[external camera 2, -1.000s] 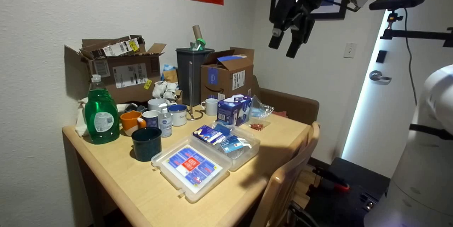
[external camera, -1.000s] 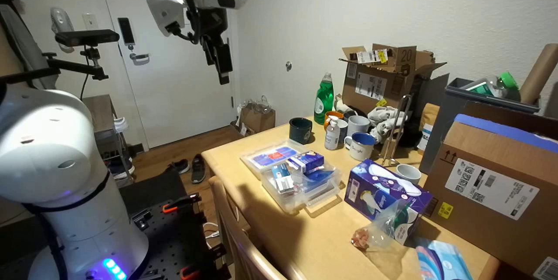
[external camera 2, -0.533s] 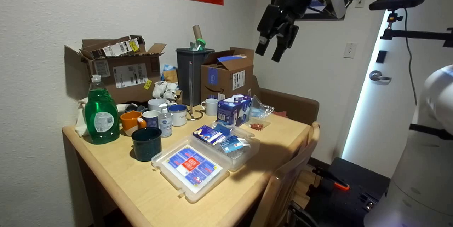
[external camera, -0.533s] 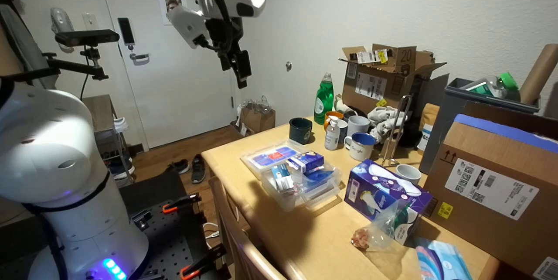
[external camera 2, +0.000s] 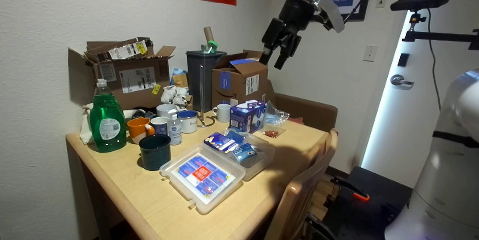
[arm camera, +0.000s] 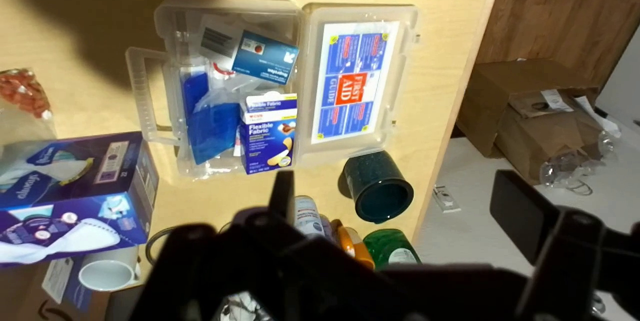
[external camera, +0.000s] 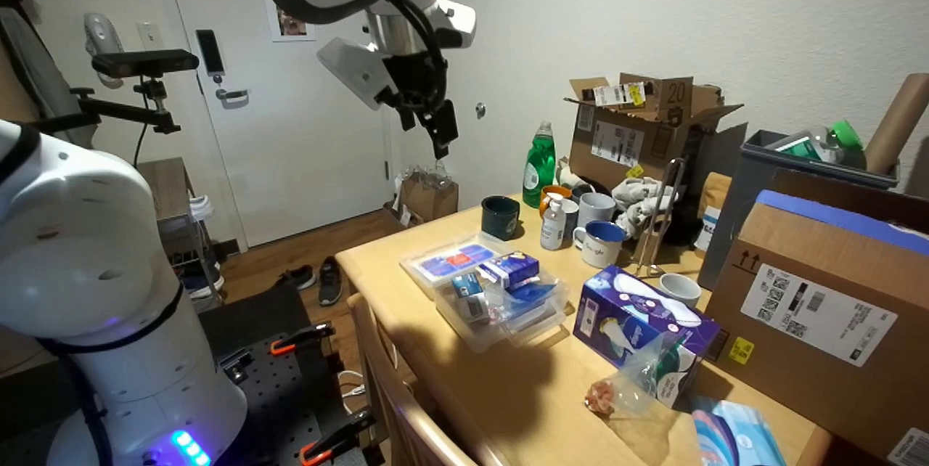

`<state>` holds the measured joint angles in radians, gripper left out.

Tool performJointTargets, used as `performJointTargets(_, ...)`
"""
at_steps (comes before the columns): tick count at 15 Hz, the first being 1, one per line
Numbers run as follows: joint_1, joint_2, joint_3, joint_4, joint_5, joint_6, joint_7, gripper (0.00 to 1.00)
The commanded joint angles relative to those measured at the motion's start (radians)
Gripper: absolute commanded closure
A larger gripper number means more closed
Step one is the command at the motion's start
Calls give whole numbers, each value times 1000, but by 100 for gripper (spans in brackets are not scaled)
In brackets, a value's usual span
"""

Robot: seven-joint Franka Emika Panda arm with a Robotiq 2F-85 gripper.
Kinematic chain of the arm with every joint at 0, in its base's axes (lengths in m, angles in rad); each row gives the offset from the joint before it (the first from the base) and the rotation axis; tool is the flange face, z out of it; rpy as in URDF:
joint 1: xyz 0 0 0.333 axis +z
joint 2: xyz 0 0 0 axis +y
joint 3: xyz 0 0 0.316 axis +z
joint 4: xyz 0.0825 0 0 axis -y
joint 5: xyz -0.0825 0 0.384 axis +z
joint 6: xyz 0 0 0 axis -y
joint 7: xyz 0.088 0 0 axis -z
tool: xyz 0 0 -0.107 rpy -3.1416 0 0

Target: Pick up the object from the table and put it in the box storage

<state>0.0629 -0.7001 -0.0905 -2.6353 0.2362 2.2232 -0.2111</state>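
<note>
The black two-fingered claw (external camera 2: 271, 62), spread, empty, swings out over the pale wooden worktop (external camera 2: 153, 199). Picking probably follows.

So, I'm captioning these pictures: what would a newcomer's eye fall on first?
Probably the clear plastic first-aid box, open on the wooden table, its red-and-blue First Aid Guide facing up in the lid. Next might come the bright green dish soap bottle near a table corner, then the black gripper, hanging open in the air.
</note>
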Motion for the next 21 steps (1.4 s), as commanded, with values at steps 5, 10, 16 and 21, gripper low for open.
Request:
performJointTargets(5,18,133,-65,39,10,166,-72,0)
performJointTargets(10,2,185,-71,48,-6,293,-61,0)
performJointTargets(16,-38,236,-76,62,-72,450,-52,0)
performJointTargets(21,-106,266,-70,77,-181,510,-29,0)
